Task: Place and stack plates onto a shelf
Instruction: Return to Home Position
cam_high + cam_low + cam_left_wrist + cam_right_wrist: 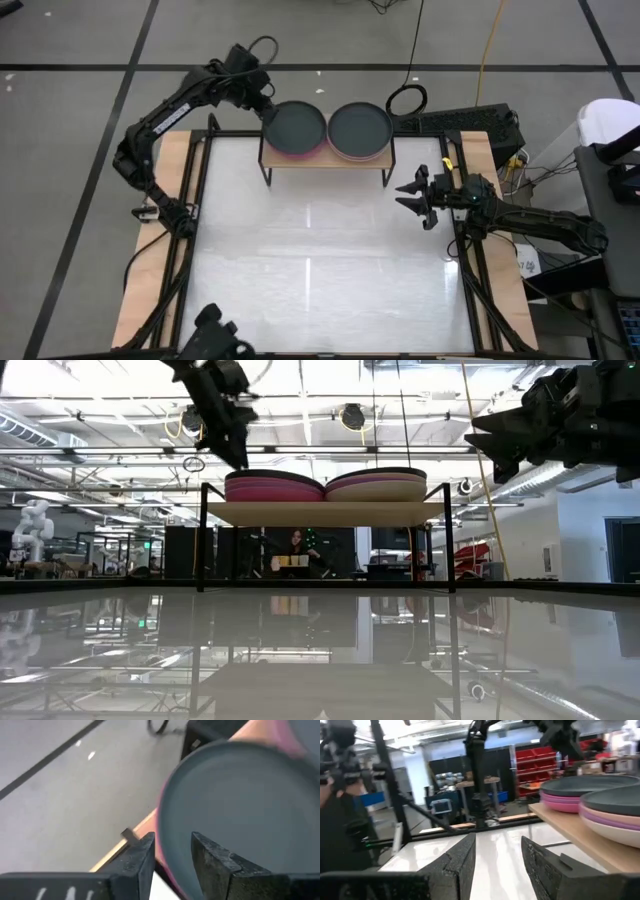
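Plates [295,128]: you have two stacks on the shelf [325,164], dark grey tops | left gripper [172,838], right gripper [408,195]: both spread, empty

left gripper [264,108] at the far-left corner of shelf [325,160] | left stack [294,124] just beside its tip, dark grey plate on top, pink rim beneath | right stack [360,125] beyond that, dark grey top too | right gripper [408,197] fingers spread over table [320,270], shelf's end just ahead of its tips
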{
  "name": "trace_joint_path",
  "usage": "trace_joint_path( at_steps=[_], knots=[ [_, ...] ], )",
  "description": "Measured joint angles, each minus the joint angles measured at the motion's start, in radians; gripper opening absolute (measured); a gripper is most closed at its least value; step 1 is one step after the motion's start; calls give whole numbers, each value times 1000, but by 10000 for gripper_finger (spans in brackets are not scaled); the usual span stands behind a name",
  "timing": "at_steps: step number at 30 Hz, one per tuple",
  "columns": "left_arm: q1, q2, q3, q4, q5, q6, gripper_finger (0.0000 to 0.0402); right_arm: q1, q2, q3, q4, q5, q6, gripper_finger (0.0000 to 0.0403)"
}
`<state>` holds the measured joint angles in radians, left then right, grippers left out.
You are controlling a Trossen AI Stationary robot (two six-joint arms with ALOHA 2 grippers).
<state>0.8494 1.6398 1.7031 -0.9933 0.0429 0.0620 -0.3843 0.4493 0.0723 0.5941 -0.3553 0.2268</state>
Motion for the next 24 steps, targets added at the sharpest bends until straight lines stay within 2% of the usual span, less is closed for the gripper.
trace_joint_path(
  at_steps=[4, 10, 15, 18, 24],
  knots=[
    [-3, -84, 0, 45, 84, 14, 132, -1, -23, 2, 6, -70, -1, 139],
    [-58, -246, -11, 163, 90, 44, 132, -2, -72, 5, -17, -122, 1, 139],
    [-113, -401, -97, 236, 88, 76, 132, -2, -119, 5, -65, -115, 1, 139],
    [-128, -520, -198, 318, 91, 61, 132, -2, -150, 5, -89, -38, -6, 139],
    [-186, -760, -493, 521, 89, 22, 133, 0, -184, 5, -254, 258, -98, 139]
  ],
)
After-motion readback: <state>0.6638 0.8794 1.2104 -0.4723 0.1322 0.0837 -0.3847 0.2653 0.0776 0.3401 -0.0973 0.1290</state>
